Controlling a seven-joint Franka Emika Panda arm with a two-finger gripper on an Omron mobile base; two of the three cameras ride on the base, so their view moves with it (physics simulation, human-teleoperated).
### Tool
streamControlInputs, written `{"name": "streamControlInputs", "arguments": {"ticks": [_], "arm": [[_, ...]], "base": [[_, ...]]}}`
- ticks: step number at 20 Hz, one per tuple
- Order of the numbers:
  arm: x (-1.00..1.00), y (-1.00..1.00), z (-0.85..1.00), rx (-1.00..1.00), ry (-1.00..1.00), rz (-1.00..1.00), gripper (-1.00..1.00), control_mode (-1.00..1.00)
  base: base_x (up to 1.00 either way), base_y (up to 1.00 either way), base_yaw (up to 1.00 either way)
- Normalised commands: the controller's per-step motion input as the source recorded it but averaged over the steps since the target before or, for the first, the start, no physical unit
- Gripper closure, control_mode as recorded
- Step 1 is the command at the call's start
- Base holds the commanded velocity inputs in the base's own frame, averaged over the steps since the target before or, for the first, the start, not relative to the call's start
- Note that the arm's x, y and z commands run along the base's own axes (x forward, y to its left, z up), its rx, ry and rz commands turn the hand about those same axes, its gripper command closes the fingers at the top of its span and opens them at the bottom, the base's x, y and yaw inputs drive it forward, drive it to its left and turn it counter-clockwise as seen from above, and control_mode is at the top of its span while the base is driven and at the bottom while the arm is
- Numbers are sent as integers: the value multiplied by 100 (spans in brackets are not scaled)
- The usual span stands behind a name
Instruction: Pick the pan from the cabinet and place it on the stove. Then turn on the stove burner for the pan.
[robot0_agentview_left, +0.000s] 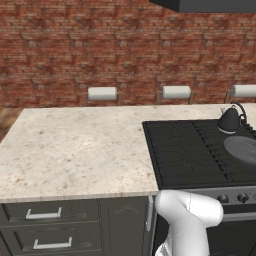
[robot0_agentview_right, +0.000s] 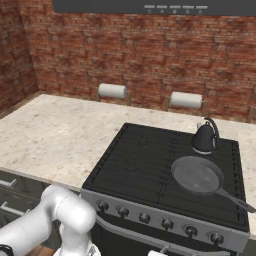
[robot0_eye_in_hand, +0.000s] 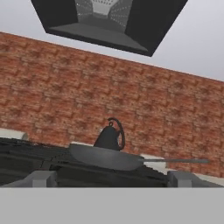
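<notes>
The pan (robot0_agentview_right: 196, 175) lies flat on the right front grate of the stove (robot0_agentview_right: 142, 160), its long handle pointing to the right front corner. In the left base view the pan (robot0_agentview_left: 242, 149) is cut by the right edge of the picture. The hand view looks from low at the stove's front edge and shows the pan (robot0_eye_in_hand: 105, 156) side-on. My gripper (robot0_eye_in_hand: 112, 179) is open, its fingertips (robot0_eye_in_hand: 41, 178) wide apart with nothing between them, well short of the pan. The cabinet is in view below the counter.
A small black kettle (robot0_agentview_right: 204, 137) stands on the back right burner, just behind the pan. A row of dark knobs (robot0_agentview_right: 145, 218) lines the stove's steel front. A beige counter (robot0_agentview_left: 75, 150) stretches left, with drawers (robot0_agentview_left: 45, 215) below. A range hood (robot0_eye_in_hand: 105, 22) hangs overhead.
</notes>
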Motion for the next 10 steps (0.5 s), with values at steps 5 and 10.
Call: {"name": "streamControlInputs", "arguments": {"ticks": [5,10], "arm": [[19,0,-1,-11,19,0,-100,-100],[23,-3,-6,-6,27,0,-100,-100]], "base": [[0,0,0],[0,0,0]]}}
